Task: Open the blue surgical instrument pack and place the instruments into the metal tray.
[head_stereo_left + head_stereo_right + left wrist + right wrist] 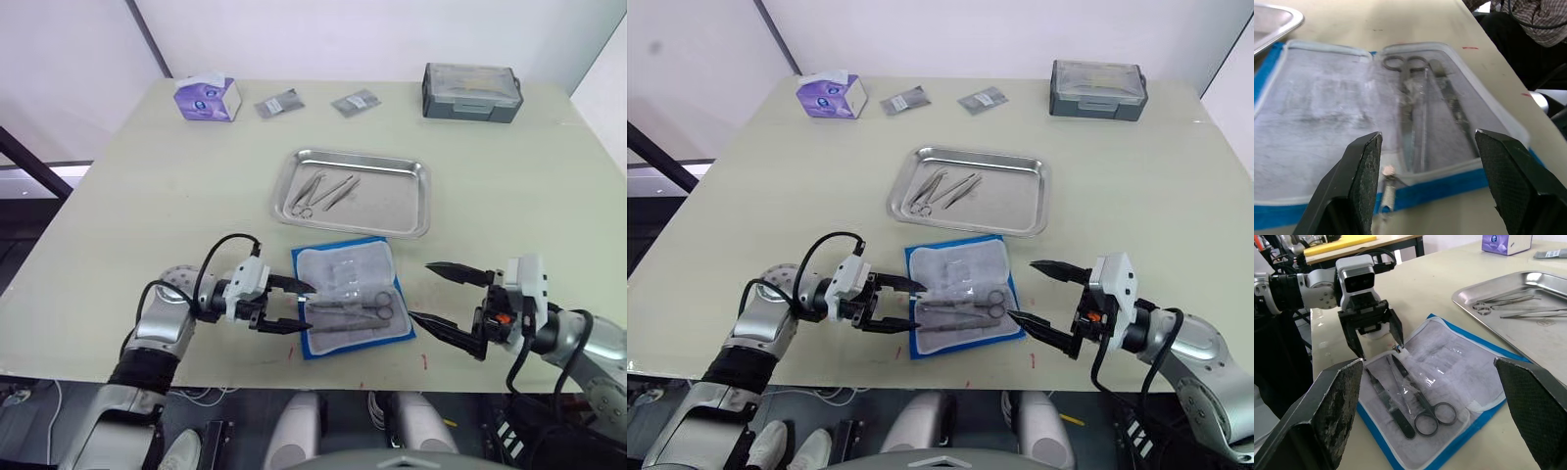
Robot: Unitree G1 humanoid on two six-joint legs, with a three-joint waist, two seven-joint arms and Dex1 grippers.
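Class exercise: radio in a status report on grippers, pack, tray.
Left gripper open at pack edge; right gripper open beside it. Pack open, scissors inside. Some instruments in tray. Nothing in the way.

Tweezers' tips [1469, 142] hidden behind left hand's finger [1513, 181]; metal tray [1273, 24] cut off by edge.

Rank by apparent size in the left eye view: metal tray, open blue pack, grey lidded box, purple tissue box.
1. metal tray
2. blue pack, nearer the camera, so this gap is unsure
3. grey lidded box
4. purple tissue box
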